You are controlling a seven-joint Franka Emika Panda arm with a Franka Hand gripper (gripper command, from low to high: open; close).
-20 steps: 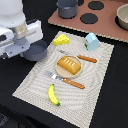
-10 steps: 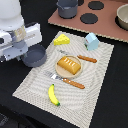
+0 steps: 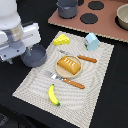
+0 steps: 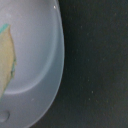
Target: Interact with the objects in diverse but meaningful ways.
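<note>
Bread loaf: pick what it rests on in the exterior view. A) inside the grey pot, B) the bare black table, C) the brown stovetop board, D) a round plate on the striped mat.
D: the bread loaf lies on a round plate in the middle of the striped mat, with utensils on either side of it.

On the mat — one cheese wedge (image 3: 62, 39), one milk carton (image 3: 91, 41), one bread loaf (image 3: 69, 65), one banana (image 3: 52, 94) — and two grey pots (image 3: 67, 8) off it.
</note>
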